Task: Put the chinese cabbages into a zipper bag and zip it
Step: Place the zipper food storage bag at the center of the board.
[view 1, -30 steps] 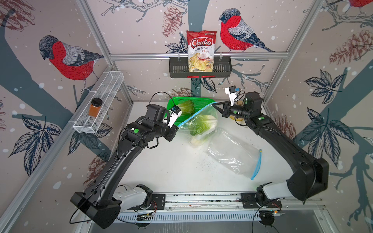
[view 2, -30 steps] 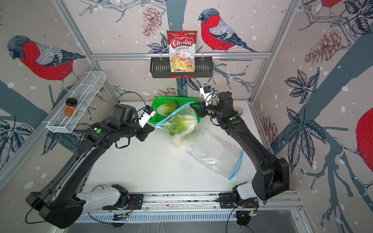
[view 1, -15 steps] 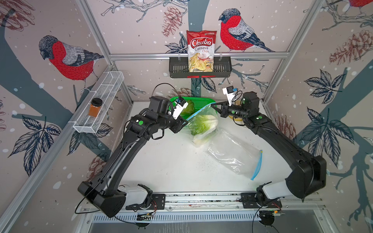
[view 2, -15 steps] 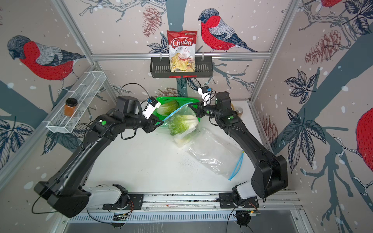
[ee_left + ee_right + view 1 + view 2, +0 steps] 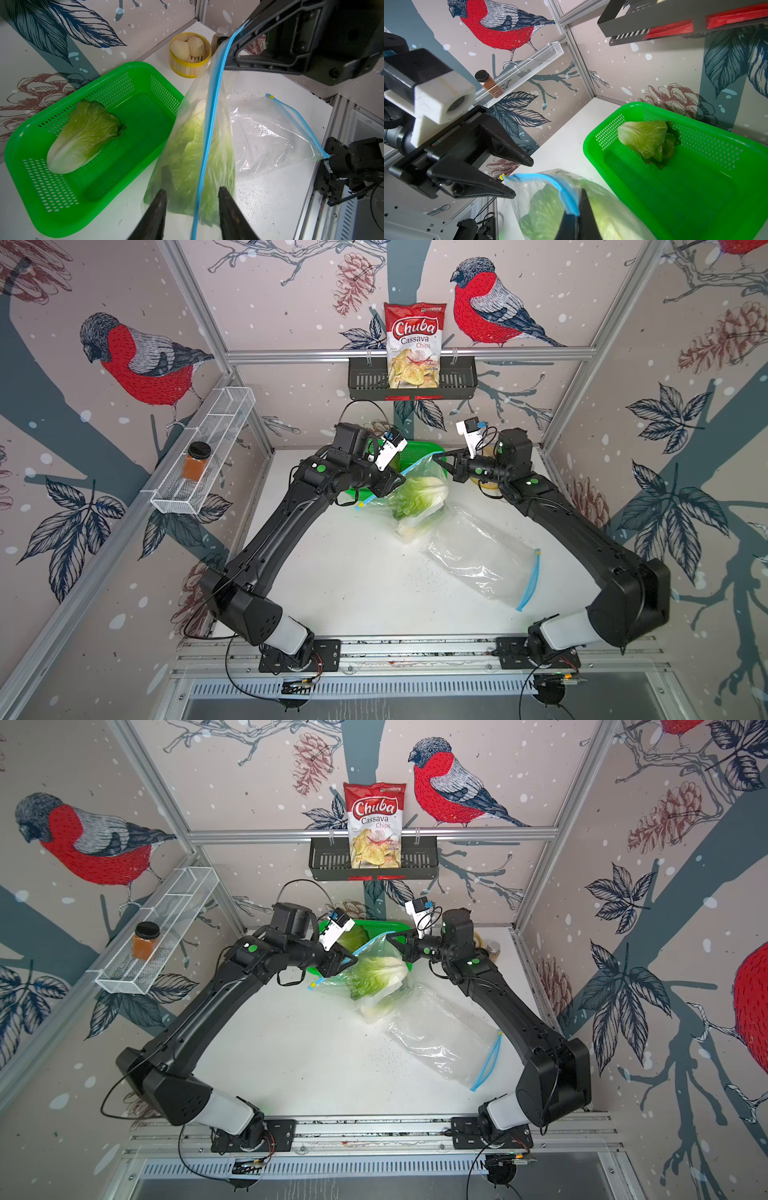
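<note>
zipper bag (image 5: 182,158) rim pinched in closed right hand (image 5: 436,456), left hand (image 5: 192,191) parted, empty, at rim's other end, basket (image 5: 128,64) alongside

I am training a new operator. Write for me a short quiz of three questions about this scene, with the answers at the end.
1. True or false: the right claw is shut on the blue zip edge of the filled zipper bag.
2. How many chinese cabbages lie in the green basket? A) none B) one C) three
3. Fill in: the jaws of the left claw stand ____ (open or shut).
Key: 1 true; 2 B; 3 open.
</note>
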You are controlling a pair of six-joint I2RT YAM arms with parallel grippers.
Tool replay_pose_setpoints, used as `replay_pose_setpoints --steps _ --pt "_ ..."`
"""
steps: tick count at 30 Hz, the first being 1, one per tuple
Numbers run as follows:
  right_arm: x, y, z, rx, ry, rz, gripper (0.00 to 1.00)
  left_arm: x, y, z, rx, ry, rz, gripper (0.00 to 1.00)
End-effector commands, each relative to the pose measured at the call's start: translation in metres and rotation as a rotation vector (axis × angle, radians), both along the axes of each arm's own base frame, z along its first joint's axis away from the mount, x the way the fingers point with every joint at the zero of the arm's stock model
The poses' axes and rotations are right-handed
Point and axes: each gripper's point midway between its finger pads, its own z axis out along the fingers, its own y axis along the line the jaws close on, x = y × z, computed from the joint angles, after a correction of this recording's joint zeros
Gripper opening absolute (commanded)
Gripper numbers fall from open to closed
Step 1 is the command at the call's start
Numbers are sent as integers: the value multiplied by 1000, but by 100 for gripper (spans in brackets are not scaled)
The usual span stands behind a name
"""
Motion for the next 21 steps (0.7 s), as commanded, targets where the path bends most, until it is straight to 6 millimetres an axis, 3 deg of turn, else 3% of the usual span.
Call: replay_pose_setpoints --steps 1,10,15,18,21 --pt "-1 4 10 14 -46 22 0 10 -5 6 -18 -54 -7 34" --pt "0 7 7 13 -35 31 0 14 -7 -2 -27 -59 2 7" --pt "1 8 7 12 -32 34 2 13 -3 -3 -17 -62 12 0" --pt "2 7 9 10 -35 27 11 9 -1 -2 -21 -52 19 0" --pt "2 6 14 12 -39 24 34 1 3 -1 -38 -31 31 0"
